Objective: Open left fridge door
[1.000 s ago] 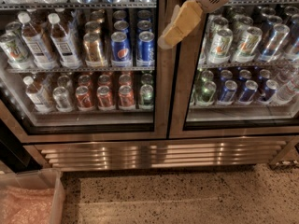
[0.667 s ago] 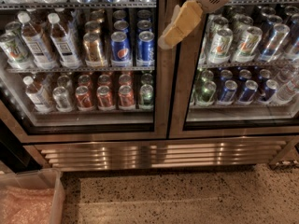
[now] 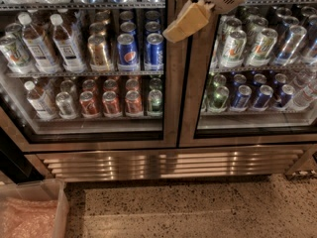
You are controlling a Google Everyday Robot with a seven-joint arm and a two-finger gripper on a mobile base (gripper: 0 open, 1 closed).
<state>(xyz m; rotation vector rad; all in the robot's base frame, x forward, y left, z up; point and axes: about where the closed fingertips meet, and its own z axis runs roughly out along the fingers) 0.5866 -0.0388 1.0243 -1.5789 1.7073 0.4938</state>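
The fridge (image 3: 173, 165) fills the view, with a ribbed steel grille along its base. The left fridge door (image 3: 171, 98) is shut; white-capped bottles (image 3: 37, 43), blue Pepsi cans (image 3: 128, 51) and red cans (image 3: 111, 102) show through its glass. My gripper (image 3: 188, 21) hangs from the top of the view, in front of the steel strip where the two doors meet. Its tan tip points down-left over the left door's right frame edge. Whether it touches the door I cannot tell.
The right glass door (image 3: 257, 58) is shut, showing green-and-white cans and dark blue cans. A clear plastic bin (image 3: 29, 212) with pink wrap stands on the speckled floor (image 3: 198, 212) at the lower left, close to the left door's corner.
My gripper has partly closed at the door seam. Both doors remain shut.
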